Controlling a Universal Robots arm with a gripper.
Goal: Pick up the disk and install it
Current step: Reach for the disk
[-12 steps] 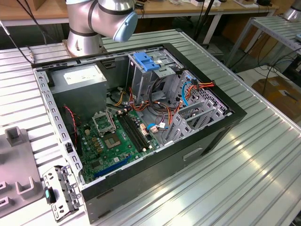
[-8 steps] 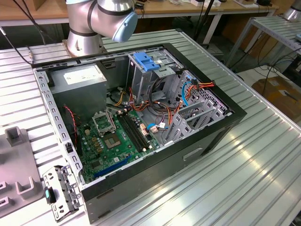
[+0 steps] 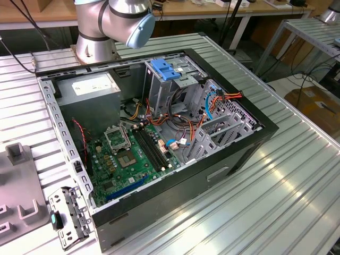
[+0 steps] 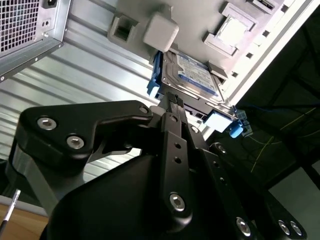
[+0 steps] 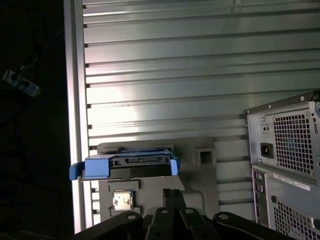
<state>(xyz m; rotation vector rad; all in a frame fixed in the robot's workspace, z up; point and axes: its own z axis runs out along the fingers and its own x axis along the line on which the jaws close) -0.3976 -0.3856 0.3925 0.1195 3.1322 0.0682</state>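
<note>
Ribbed metal table (image 5: pixel 200 60); closed hand (image 4: pixel 173 96) well above disk (image 4: pixel 192 75).

A ribbed aluminium table (image 3: pixel 287 180) is seen. An open computer case (image 3: pixel 228 159) is stood on it, off to one side of the fingers (image 4: pixel 175 117). A grey fixture plate (image 5: pixel 200 180) is laid flat well below their tips, by the table's edge.

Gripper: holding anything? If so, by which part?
Nothing held. The gripper has its fingers shut together, tips well above the disk, which lies on the grey fixture plate.
</note>
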